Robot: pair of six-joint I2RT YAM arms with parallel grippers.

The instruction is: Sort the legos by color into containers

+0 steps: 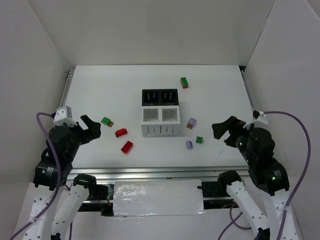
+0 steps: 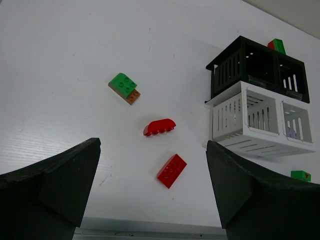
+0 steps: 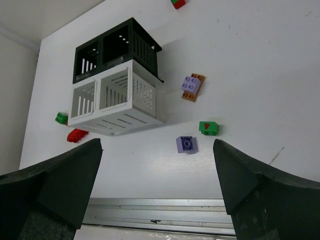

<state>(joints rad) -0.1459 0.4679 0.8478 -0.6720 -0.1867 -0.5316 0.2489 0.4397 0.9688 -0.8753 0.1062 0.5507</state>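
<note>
The containers [image 1: 159, 130] stand mid-table: two black compartments behind, two white in front, with a slotted white front. Several legos lie around them. On the left are a green-and-brown one [image 1: 107, 121] and two red ones [image 1: 121, 132] [image 1: 127, 146]. On the right are a lavender-and-brown one [image 1: 191, 123], a green one [image 1: 199, 140] and a lavender one [image 1: 189, 144]. A green-and-red one [image 1: 184, 82] lies behind. My left gripper [image 1: 91, 127] is open and empty, left of the red legos [image 2: 171, 170]. My right gripper [image 1: 223, 131] is open and empty, right of the lavender lego [image 3: 186, 144].
A metal rail [image 1: 160, 174] runs along the table's near edge, with a foil-wrapped block [image 1: 157, 198] below it. White walls enclose the table at the left, right and back. In the wrist views the containers [image 2: 245, 117] [image 3: 115, 95] stand beyond the open fingers.
</note>
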